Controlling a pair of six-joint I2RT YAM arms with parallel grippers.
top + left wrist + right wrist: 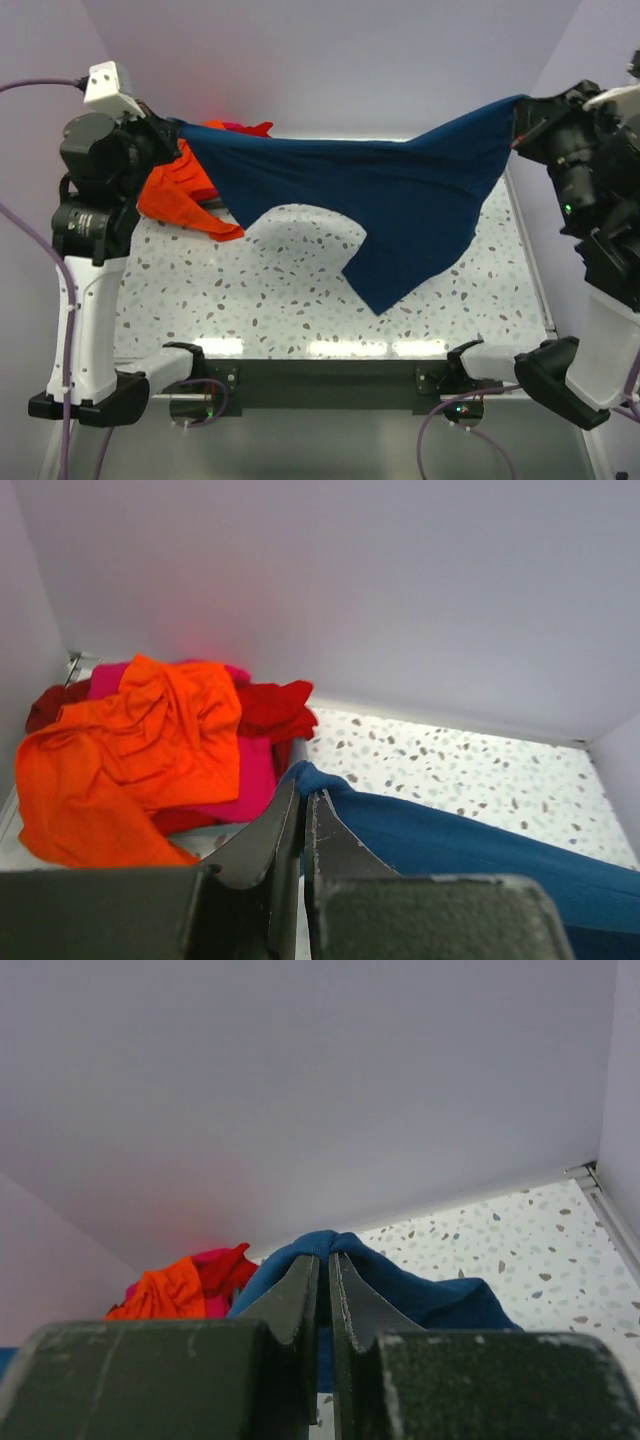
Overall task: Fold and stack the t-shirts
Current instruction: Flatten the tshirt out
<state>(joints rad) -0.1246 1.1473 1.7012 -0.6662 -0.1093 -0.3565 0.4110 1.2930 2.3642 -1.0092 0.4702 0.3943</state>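
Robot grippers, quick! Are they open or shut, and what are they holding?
Left gripper: shut, pinching one end of the navy blue t-shirt.
Right gripper: shut, pinching the other end of that t-shirt.

A robot lab cell: plain pale walls point(330, 60) box in a speckled counter point(290, 300); a left arm point(88, 310) and a right arm point(610, 340) are bolted at its near edge, with purple cables point(40, 82) trailing.
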